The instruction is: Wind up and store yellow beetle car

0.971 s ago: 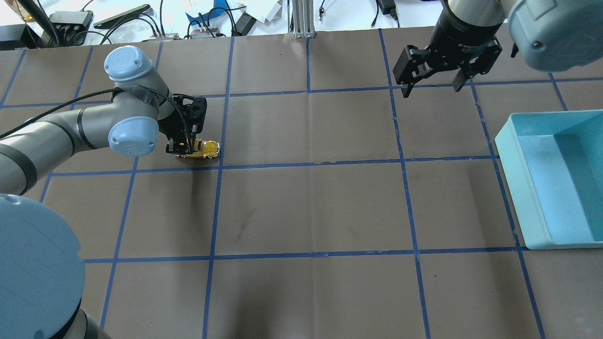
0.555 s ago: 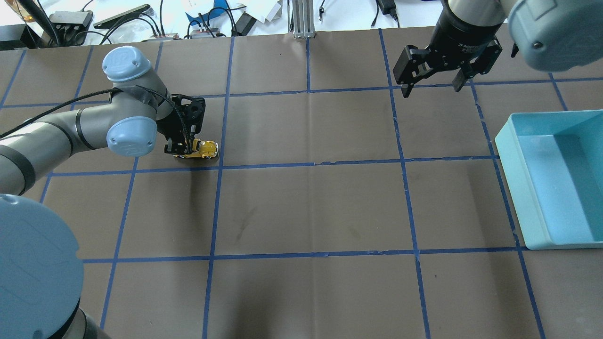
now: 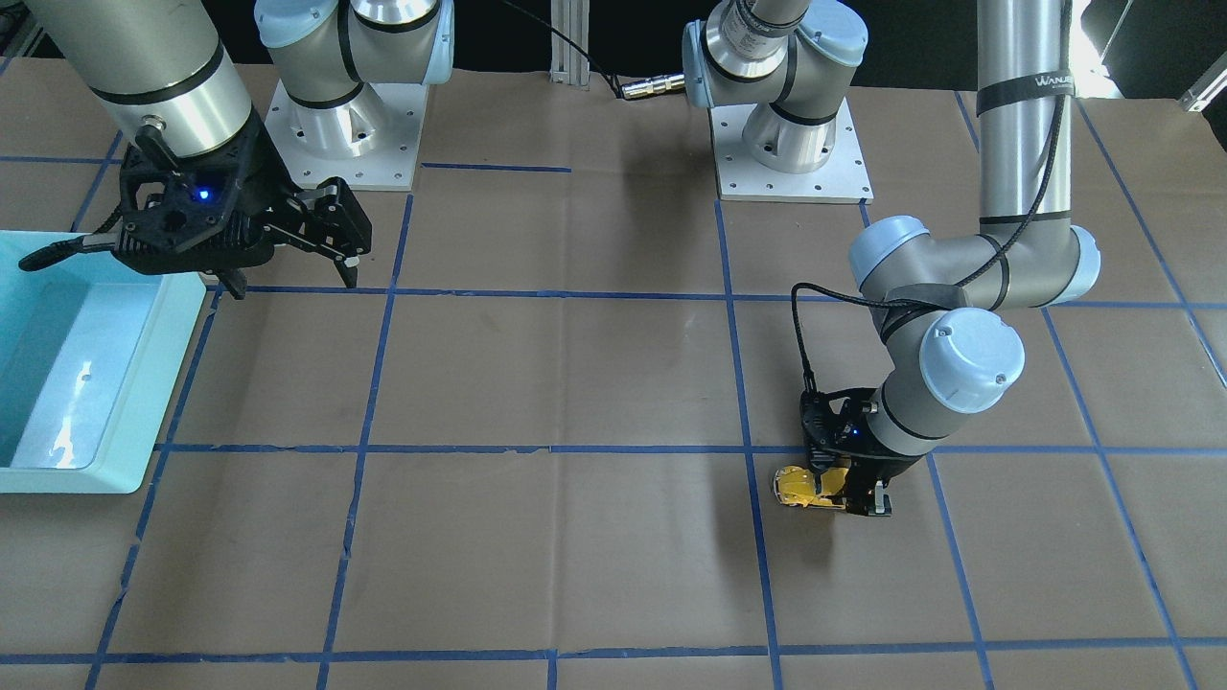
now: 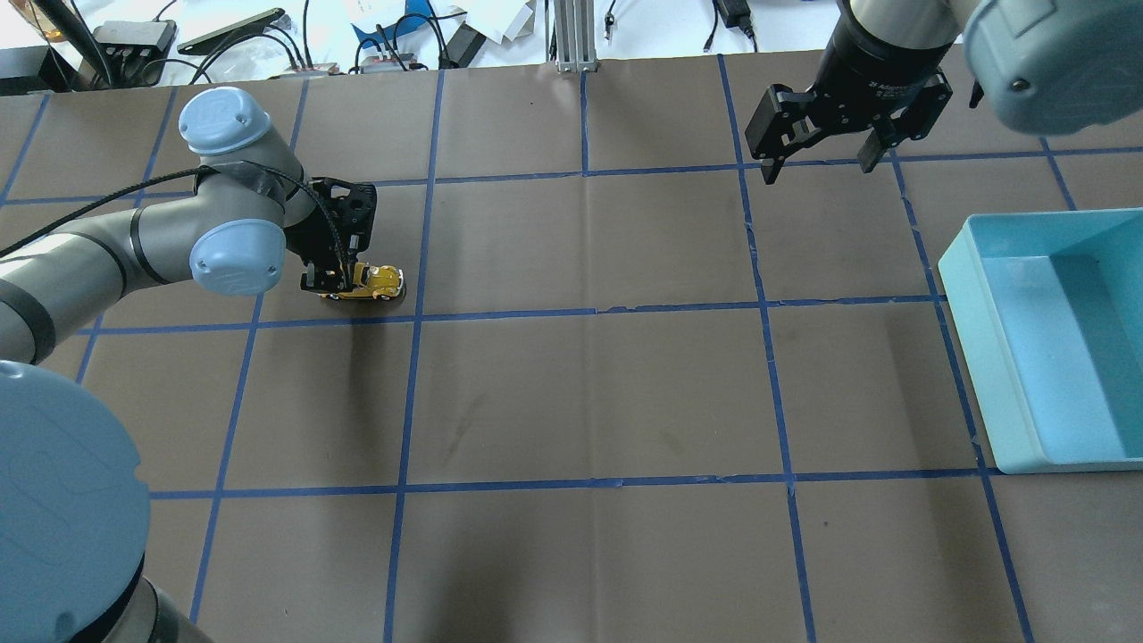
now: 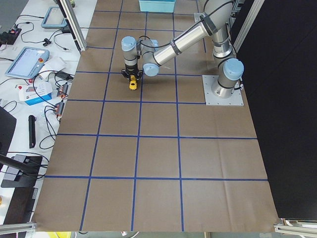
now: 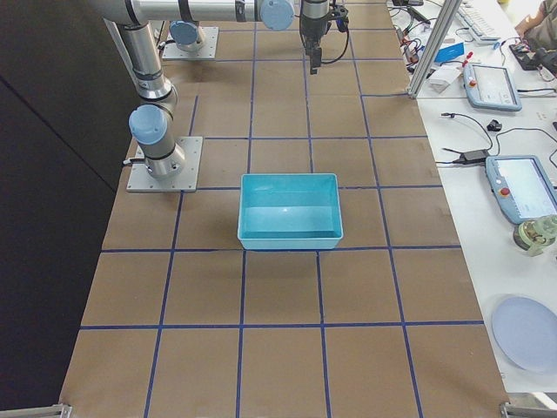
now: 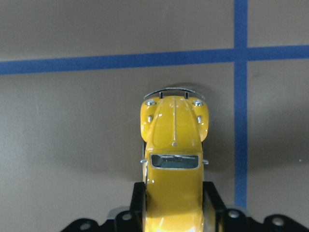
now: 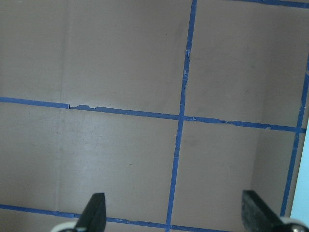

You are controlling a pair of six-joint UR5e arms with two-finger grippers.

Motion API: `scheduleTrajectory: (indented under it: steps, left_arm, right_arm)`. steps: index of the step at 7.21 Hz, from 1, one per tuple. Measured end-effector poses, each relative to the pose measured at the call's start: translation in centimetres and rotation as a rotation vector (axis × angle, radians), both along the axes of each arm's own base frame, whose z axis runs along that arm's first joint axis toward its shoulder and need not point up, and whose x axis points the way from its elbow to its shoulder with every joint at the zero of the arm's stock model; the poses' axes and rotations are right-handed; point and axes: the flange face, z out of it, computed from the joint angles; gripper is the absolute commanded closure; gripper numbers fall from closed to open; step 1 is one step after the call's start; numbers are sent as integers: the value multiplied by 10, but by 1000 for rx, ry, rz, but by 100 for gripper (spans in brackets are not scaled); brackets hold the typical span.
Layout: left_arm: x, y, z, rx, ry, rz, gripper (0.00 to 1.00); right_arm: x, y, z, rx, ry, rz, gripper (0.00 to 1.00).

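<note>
The yellow beetle car (image 4: 373,280) sits on the brown table at the left, its nose pointing right in the overhead view. My left gripper (image 4: 332,284) is shut on its rear half, low on the table. The front view shows the car (image 3: 803,486) with the left gripper (image 3: 856,494) around it. In the left wrist view the car (image 7: 174,159) fills the centre, its hood pointing away, clamped at the bottom edge. My right gripper (image 4: 820,162) is open and empty, held above the table at the far right; its fingertips (image 8: 94,210) show wide apart.
A light blue bin (image 4: 1054,339) stands at the table's right edge, also in the front view (image 3: 81,359) and right view (image 6: 289,212). Blue tape lines grid the table. Cables and devices lie beyond the far edge (image 4: 268,36).
My left gripper has slid the yellow beetle car a little to the left along the table, still clamped on it. The right arm has not moved.
</note>
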Motion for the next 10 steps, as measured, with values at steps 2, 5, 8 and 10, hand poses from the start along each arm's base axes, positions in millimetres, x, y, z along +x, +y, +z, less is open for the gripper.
scheduleTrajectory:
  steps: [2, 5, 8, 10]
  left_arm:
    - [3, 0, 0, 1, -1, -26, 100]
    - [12, 1, -2, 4, 1, -26, 100]
    - [18, 2, -3, 7, 1, -35, 100]
    - [28, 2, -4, 10, 1, -36, 100]
  right_arm:
    - [0, 0, 0, 0, -1, 1, 0]
    - [1, 0, 0, -1, 0, 1, 0]
    - [1, 0, 0, -1, 0, 1, 0]
    - [1, 0, 0, -1, 0, 1, 0]
